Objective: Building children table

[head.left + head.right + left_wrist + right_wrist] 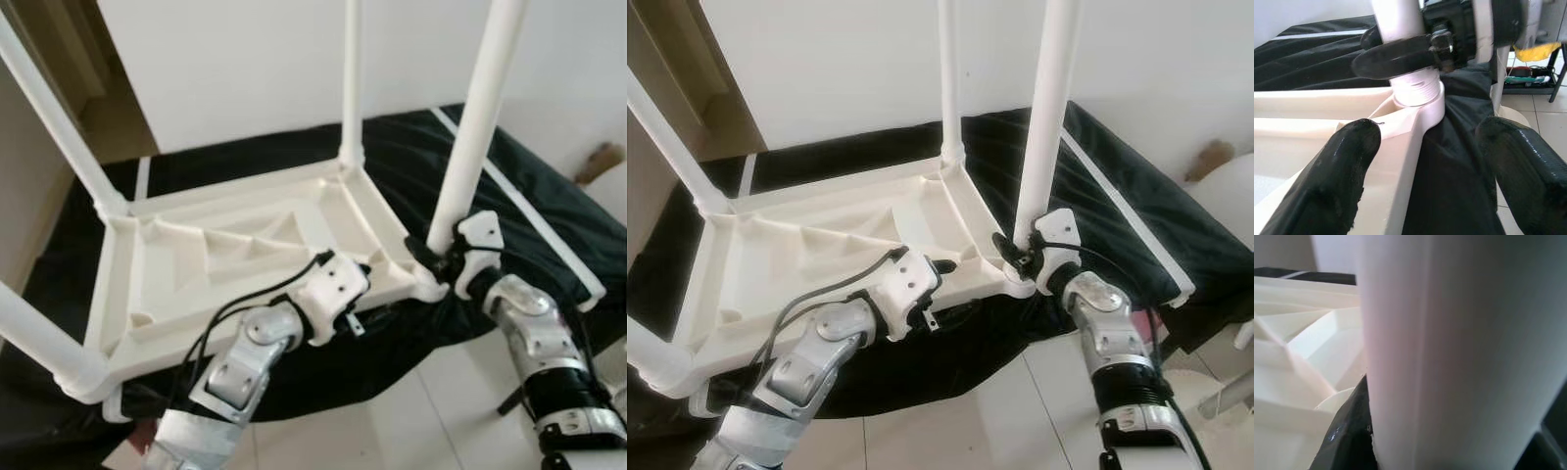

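— Where is the white plastic children's table point(245, 264) sitting?

— It is lying upside down on a black cloth sheet with white stripes point(549, 225), its ribbed underside facing up and its round white legs pointing upward. The white tubular leg at the near right corner point(475, 127) is standing in its socket, and the right gripper point(1017, 253) is clamping that leg low down, just above the socket, one black finger on each side of it.

— And the left gripper?

— The left gripper point(1420, 161) is hovering at the table's near edge, just beside that same corner. Its jaws are spread apart and gripping nothing; one finger point(1332, 181) is lying over the white rim while the other is hanging over the black cloth.

— What is the left wrist view giving that the head views are not?

— It is looking between its own fingers straight at the socket, where the leg's ribbed lower end is sitting in the collar, with the right gripper's black fingers wrapped round the leg just above. The right wrist view is showing the leg pressed close against the lens, with the table's ribs to one side.

— Anything farther out?

— Pale floor tiles point(431, 411) are running under the robot, and a white wall point(245, 59) is rising behind the sheet.
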Controlling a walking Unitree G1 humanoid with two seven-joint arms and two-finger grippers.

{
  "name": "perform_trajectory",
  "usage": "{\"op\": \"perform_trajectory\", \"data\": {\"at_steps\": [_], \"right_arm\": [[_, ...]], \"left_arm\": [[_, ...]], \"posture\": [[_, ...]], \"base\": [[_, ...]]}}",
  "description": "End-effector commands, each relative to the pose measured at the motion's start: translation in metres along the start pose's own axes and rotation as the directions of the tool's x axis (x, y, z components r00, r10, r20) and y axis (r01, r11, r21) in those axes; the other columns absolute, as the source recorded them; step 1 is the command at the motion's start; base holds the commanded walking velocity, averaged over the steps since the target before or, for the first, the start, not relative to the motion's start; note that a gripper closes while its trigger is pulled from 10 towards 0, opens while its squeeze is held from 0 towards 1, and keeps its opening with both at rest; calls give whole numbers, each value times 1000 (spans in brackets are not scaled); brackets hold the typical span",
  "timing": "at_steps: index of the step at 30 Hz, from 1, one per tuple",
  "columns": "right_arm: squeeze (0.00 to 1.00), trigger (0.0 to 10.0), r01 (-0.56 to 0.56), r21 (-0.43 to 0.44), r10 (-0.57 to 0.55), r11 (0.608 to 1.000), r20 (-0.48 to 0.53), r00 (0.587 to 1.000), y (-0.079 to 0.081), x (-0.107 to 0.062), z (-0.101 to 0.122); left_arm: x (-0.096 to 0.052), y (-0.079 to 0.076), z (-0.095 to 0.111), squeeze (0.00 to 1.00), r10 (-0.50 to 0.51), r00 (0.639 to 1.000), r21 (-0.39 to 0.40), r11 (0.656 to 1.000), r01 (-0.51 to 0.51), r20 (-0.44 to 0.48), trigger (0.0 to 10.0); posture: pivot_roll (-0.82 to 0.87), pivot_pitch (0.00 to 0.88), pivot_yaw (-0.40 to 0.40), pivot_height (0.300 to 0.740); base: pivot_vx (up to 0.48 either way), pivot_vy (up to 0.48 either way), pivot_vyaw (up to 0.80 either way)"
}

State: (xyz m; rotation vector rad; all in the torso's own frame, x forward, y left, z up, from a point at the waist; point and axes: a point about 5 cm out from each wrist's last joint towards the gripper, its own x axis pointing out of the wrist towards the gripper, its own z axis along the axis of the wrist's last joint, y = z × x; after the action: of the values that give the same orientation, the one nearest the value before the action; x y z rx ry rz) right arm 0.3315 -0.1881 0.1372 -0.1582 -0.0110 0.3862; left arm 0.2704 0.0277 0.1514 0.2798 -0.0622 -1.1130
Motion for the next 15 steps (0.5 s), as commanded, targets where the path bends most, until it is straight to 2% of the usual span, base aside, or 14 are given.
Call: {"op": "perform_trajectory", "data": {"at_steps": [1,9,13,15], "right_arm": [[0,10000,46,22,-43,999,-134,990,4,-6,-26],[0,10000,169,101,-155,980,-138,978,19,-4,-25],[0,10000,318,179,-284,931,-190,940,37,-3,-25],[0,10000,337,184,-302,923,-195,933,39,-3,-25]], "left_arm": [[0,3,-5,0,44,999,10,999,-43,-30,10000],[-1,2,-6,0,53,998,7,999,-53,-29,10000],[0,1,-5,0,55,998,7,998,-55,-25,10000],[0,1,-5,0,56,998,7,998,-56,-25,10000]], "posture": [[-18,0,71,740],[-18,0,66,740],[-23,0,52,740],[-23,0,52,740]], "base": [[0,0,0],[0,0,0],[0,0,0],[0,0,0]]}}
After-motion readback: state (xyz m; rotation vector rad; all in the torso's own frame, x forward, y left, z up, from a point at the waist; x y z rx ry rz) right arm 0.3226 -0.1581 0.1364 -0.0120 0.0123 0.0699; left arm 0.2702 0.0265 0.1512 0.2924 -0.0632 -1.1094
